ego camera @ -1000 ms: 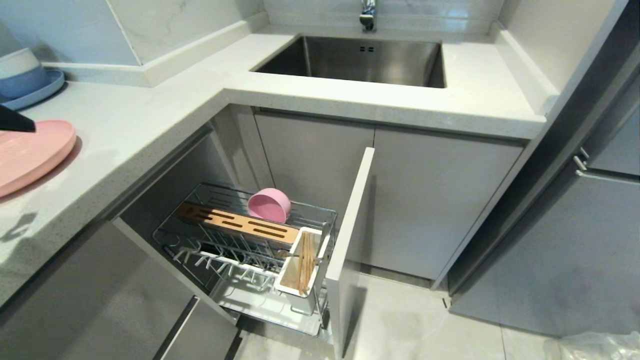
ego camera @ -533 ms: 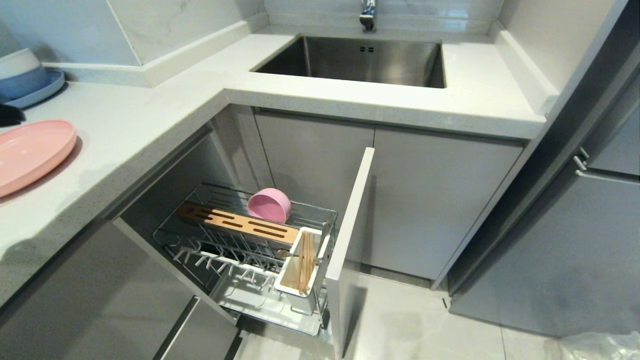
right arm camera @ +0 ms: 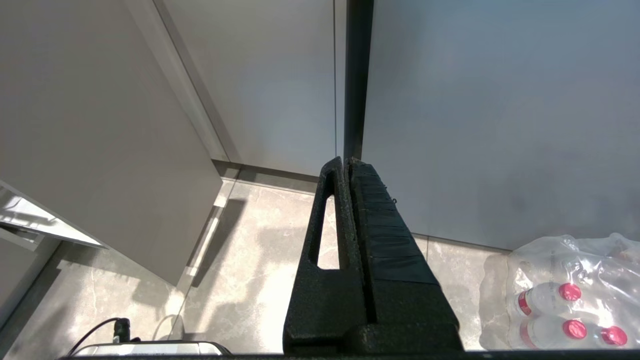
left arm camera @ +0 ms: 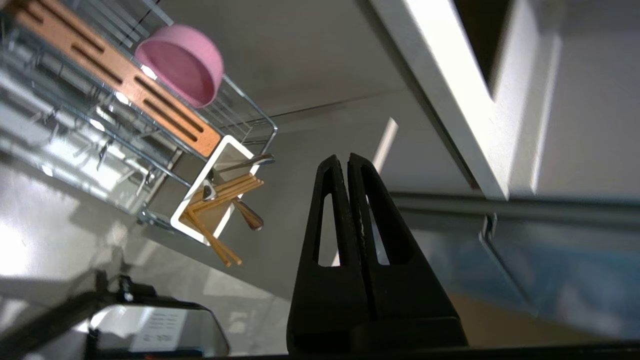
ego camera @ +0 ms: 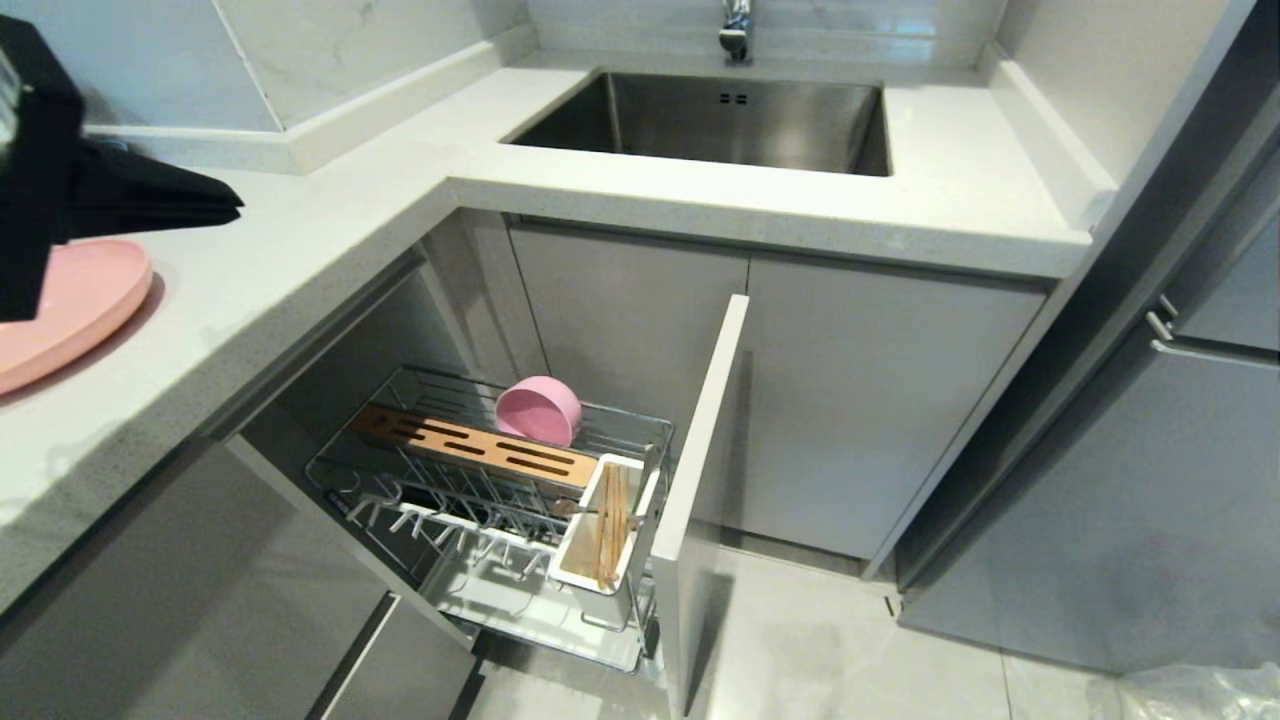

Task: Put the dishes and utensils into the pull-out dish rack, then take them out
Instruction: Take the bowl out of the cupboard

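3 of the task's 4 kinds of item sit in the pull-out dish rack (ego camera: 480,470); 1, the pink plate (ego camera: 60,310), lies flat on the countertop (ego camera: 300,230) near its front edge, outside the rack.

Item 1, pink bowl (ego camera: 540,410): on its side at the rack's rear edge, behind the wooden bar (ego camera: 470,448).
Item 2, chopsticks (ego camera: 608,525): in the white utensil holder (ego camera: 600,545) at the rack's front corner by the grey door front (ego camera: 700,480).
Item 3, fork (left arm camera: 240,187): in the same holder, across the chopsticks.
Item 4, left gripper (ego camera: 215,198): above the countertop just beside the plate, jaws pressed together, empty.
Item 5, right gripper (right arm camera: 345,167): parked low toward the floor, jaws pressed together, empty.

Step judged in hand: either fetching the plate for loading, or turning to the rack for unloading. Handling note: spread the jaws before any approach; take the plate by its raised rim at the counter's edge, then stand it upright between the prongs, clear of the bar.
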Robot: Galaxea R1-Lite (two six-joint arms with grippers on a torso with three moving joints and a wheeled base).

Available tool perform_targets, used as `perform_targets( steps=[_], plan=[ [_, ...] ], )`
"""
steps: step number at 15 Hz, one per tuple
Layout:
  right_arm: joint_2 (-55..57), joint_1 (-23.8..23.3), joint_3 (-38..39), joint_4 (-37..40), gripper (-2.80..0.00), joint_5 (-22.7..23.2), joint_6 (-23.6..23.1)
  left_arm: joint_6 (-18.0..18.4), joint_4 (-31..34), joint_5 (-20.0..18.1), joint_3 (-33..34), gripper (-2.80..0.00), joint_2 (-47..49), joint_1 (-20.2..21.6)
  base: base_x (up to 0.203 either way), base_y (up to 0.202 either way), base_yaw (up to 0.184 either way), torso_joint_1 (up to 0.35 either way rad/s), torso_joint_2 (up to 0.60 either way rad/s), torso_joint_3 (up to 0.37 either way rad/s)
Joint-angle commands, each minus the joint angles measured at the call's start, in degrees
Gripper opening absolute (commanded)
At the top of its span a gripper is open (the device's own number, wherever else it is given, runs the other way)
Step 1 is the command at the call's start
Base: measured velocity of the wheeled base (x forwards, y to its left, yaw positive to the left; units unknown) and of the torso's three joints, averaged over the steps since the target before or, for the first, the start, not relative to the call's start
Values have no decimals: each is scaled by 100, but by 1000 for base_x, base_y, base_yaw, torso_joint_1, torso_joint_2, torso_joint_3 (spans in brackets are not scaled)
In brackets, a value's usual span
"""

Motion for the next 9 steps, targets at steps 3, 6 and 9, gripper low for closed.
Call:
perform_targets(
  steps=[3,6,9],
  plan=[
    [0,1,9,-1,-280,0,1,-407,-42,549,48,-280,1163,-75,0,0,0,0,0,0],
    [0,1,9,-1,-280,0,1,-565,-80,853,119,-280,1963,-118,0,0,0,0,0,0],
    [0,1,9,-1,-280,0,1,-647,-310,932,277,-280,2571,-152,0,0,0,0,0,0]
  ],
)
